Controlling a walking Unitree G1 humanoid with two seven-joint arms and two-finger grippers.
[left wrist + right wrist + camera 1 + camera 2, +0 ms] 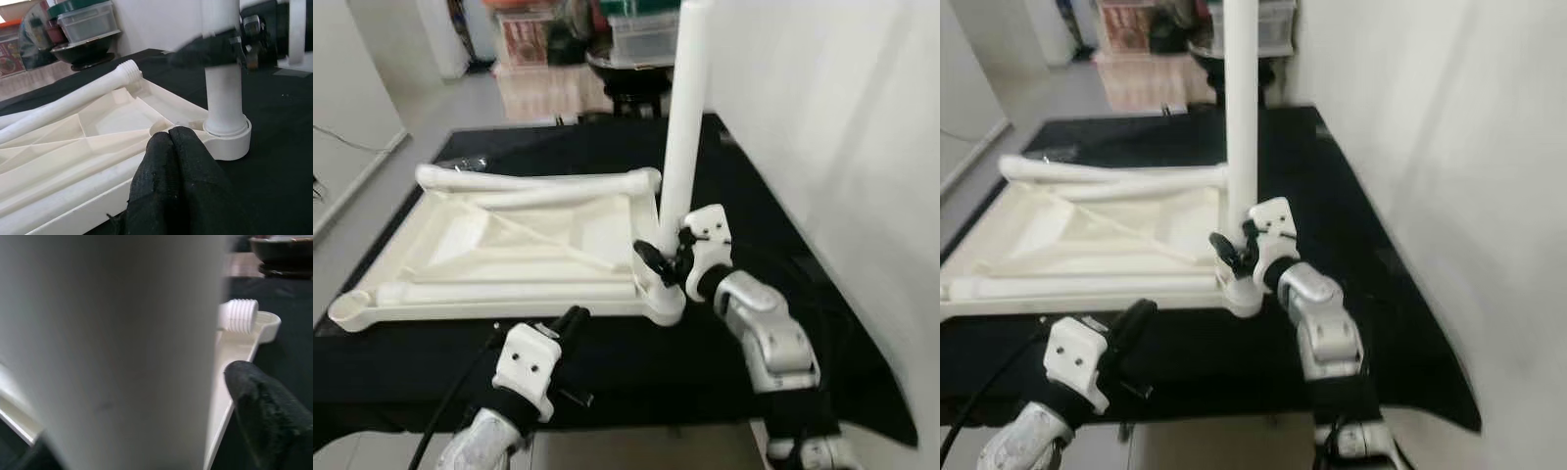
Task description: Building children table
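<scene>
Tabletop (558, 235) lies upside down; right claw (658, 257) is open around upright leg (683, 127). Left claw (570, 321) pressed together, idle.

Two jointed arms of brushed silver metal end in boxy white plastic wrist housings dotted with small dark screws — the left gripper (576, 315) and right gripper (651, 257) each carry long matte-black fingers. A thin black cable (460, 392) trails along the left forearm.
</scene>
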